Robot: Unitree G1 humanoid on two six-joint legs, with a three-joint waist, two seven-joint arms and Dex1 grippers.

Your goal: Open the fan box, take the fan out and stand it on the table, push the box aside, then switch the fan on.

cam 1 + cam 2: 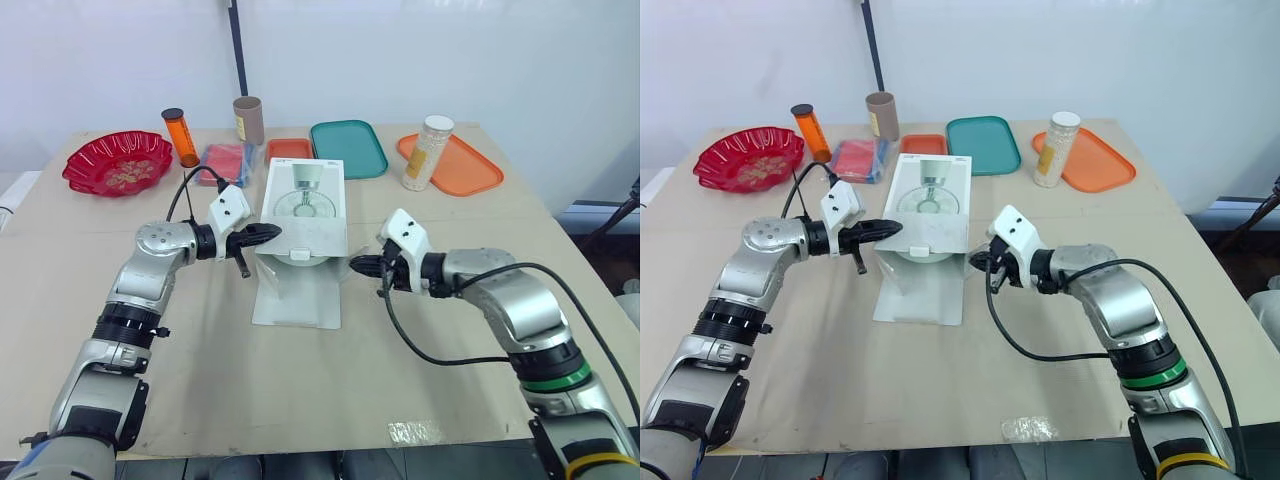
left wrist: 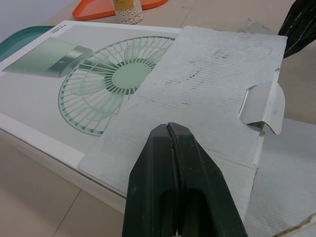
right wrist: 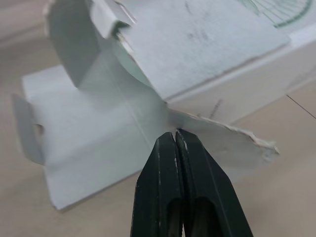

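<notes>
The white fan box (image 1: 305, 190), with a green fan printed on its top, lies flat at the table's middle. Its near end is open. One flap (image 2: 212, 84) is folded back over the top and a long flap (image 1: 297, 295) lies on the table towards me. A pale rounded shape (image 1: 300, 256) shows in the opening; the rest of the inside is hidden. My left gripper (image 1: 268, 235) is shut, its tip over the folded-back flap at the box's left edge. My right gripper (image 1: 358, 265) is shut, its tip at a torn side flap (image 3: 222, 133) on the box's right.
Along the far edge stand a red bowl (image 1: 118, 162), an orange bottle (image 1: 181, 137), a brown tube (image 1: 248, 120), a red packet (image 1: 224, 160), a small orange tray (image 1: 289, 149), a teal tray (image 1: 348, 147) and an orange tray (image 1: 470, 170) beside a jar (image 1: 428, 152).
</notes>
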